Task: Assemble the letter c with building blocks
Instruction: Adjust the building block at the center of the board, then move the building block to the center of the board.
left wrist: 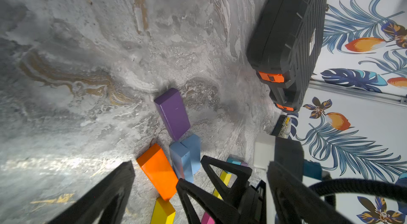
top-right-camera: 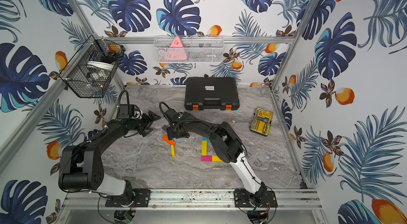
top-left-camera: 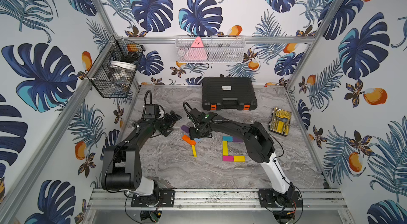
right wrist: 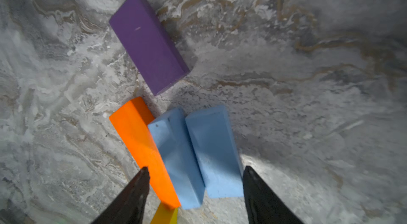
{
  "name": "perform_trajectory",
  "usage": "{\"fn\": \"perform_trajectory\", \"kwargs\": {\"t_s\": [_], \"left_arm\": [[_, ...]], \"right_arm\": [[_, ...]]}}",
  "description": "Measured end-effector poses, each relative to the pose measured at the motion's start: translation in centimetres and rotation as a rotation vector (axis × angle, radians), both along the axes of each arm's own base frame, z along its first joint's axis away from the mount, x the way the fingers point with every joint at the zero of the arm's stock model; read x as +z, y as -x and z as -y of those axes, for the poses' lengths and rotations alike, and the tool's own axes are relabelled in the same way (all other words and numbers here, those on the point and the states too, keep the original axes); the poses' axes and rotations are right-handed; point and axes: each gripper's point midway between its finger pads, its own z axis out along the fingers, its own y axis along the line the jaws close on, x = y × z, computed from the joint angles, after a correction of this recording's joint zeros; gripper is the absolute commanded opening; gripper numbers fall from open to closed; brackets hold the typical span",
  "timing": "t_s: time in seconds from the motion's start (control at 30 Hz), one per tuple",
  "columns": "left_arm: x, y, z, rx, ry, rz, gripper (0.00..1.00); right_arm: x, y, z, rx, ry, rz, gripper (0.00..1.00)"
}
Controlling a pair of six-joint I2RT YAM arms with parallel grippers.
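Right gripper (right wrist: 195, 167) hangs low over the bench (right wrist: 308, 101), jaws parted astride two pale blue blocks (right wrist: 174, 156) lying side by side, gripping nothing. Orange block (right wrist: 136, 137) abuts one; purple block (right wrist: 147, 42) lies just beyond. Left gripper (top-left-camera: 171, 123) gapes wide, empty, nearby.

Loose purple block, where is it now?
In both top views the loose purple block lies flat left of the partly built C, just beyond the orange block and two light blue blocks.

the bench (right wrist: 308, 79) looks like shiny grey marble-patterned stone; the orange and purple blocks are matt, the black case (left wrist: 286, 24) ribbed plastic.
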Motion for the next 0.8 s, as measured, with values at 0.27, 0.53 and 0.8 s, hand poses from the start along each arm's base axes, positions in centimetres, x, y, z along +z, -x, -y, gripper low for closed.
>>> {"fn": "perform_trajectory", "kwargs": {"t_s": [0.27,0.53,0.8], "left_arm": [[0.4,-0.4,-0.3,0.011,-0.007,0.012,0.99],[0.7,-0.4,-0.6,0.033,0.002,0.011,0.99],[0.8,-0.4,-0.7,0.038,0.007,0.012,0.99]], "right_arm": [[-0.7,0.8,-1.8,0.006,-0.074,-0.063,0.55],[0.5,3.2,-3.6,0.053,-0.13,-0.081,0.74],[1.6,1.6,-1.3,-0.012,-0.063,0.018,0.73]]}}
